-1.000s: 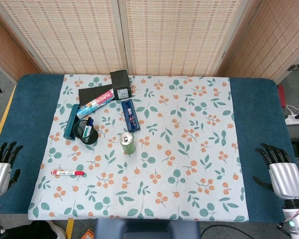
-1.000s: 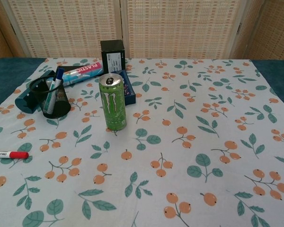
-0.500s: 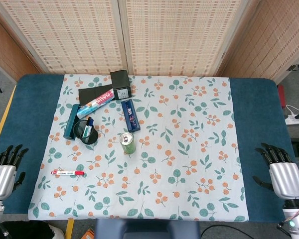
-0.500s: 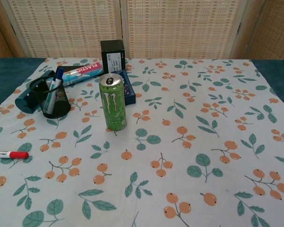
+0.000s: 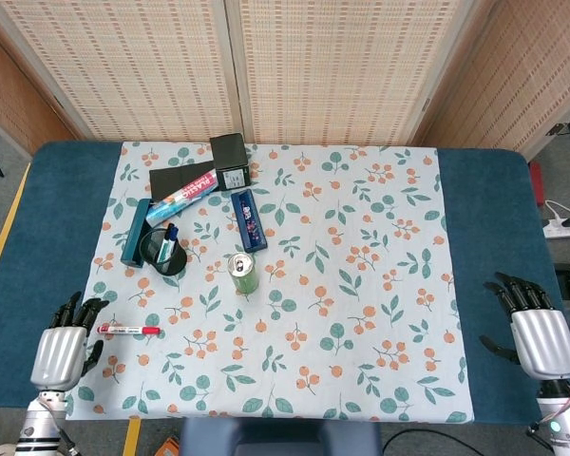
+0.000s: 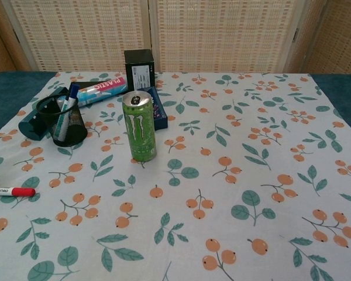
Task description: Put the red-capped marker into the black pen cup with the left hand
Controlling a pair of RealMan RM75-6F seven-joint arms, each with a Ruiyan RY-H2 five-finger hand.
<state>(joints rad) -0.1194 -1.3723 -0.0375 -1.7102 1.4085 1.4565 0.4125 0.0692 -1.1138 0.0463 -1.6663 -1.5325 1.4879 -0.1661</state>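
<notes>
Task barely started. Red-capped marker (image 5: 129, 330) lies flat on the worktop (image 5: 38, 218) cloth, lower left of the head view, red cap pointing right; nothing grips it. Left robot hand (image 5: 61, 350) sits just left of the marker at the lower-left edge, fingers apart, empty; contact with the marker end not clear. Black pen cup (image 5: 163, 252) stands upright above the marker, left of centre, a blue pen already inside, near the green can (image 5: 243, 273). Right robot hand (image 5: 534, 332) rests far lower right, fingers spread, idle. Left to do: grasp, lift, carry, drop into cup.
</notes>
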